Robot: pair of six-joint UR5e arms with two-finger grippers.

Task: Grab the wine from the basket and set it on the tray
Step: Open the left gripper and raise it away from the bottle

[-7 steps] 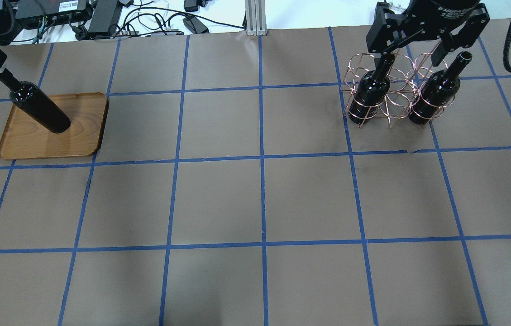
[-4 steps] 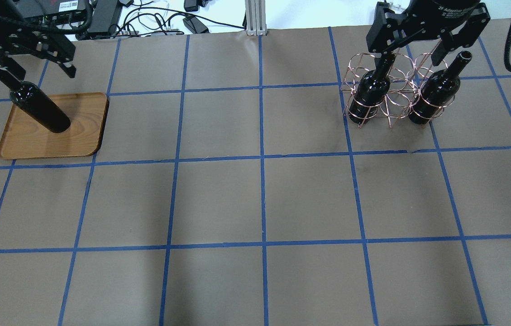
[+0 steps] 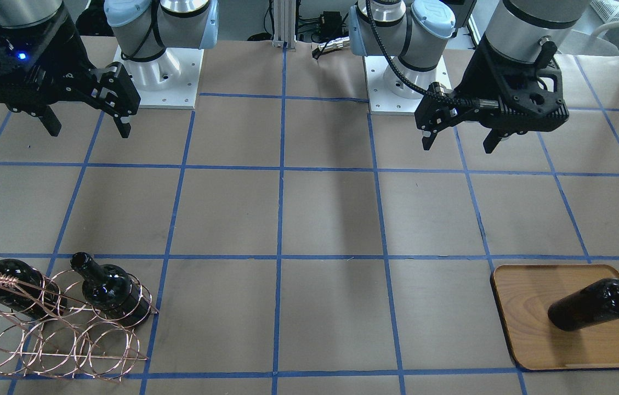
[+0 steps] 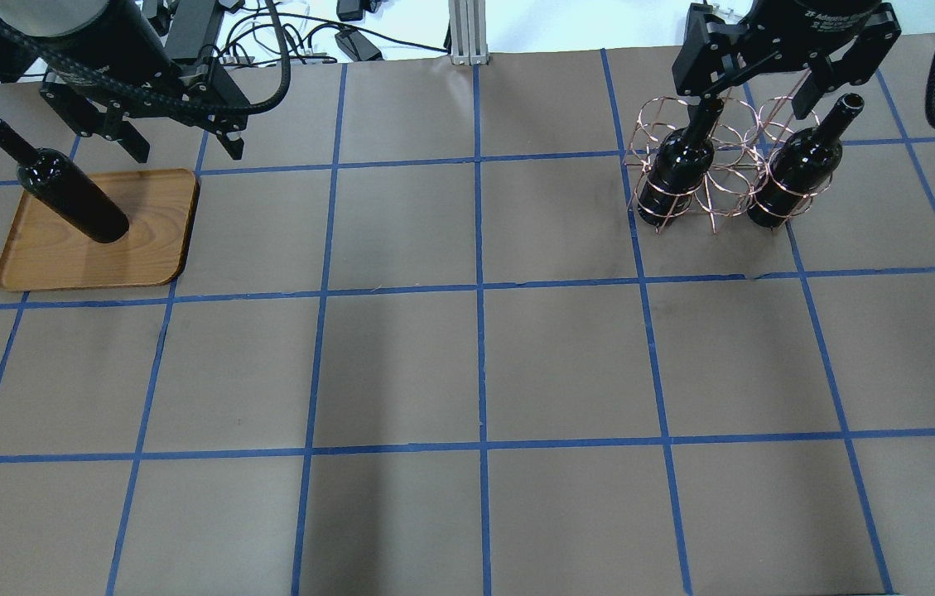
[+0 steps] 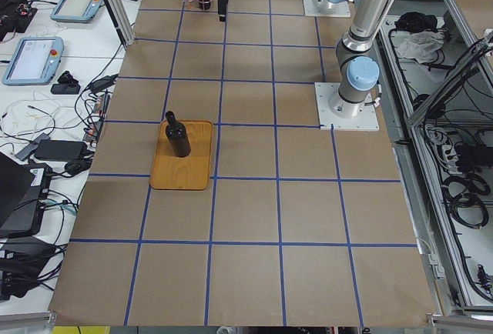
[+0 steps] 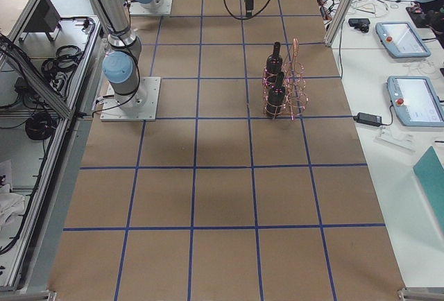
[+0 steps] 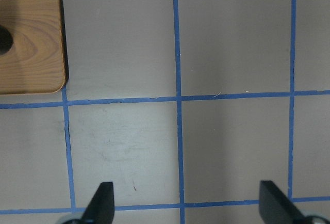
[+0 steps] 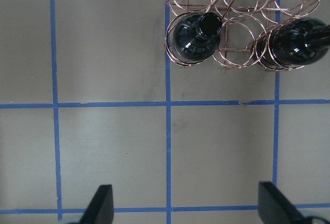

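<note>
As things lie now, 1 wine bottle (image 4: 74, 194) is on the tray (image 4: 148, 252) at the left of the overhead view. It stands upright near the tray's ctr w/ nothing touching it, so 1 of 3 looks done. The left gripper (image 4: 188, 153) hangs in the upper left of that view, just right of the tray's top edge and apart from the bottle. Its fingers are spread wide and hold nothing. Its wrist cam shows only bare table between the tips, w/ a tray corner in the upper left.

Left to do: 2 bottles sit in the basket (image 3: 60, 345) at the upper right of the overhead view. The left-end bottle (image 4: 677, 178) and the right-end bottle (image 4: 798, 174) both stand upright in wire loops, necks up. The right gripper (image 4: 744, 103) hovers above them at the top right, fingers spread, empty. In its wrist cam the bottles are at the top of the frame and the tips at the btm, so neither neck is between the fingers yet.

My read: approx. 1/3 through. Next is a grab on 1 of the 2 necks, then a carry across to the tray.
</note>
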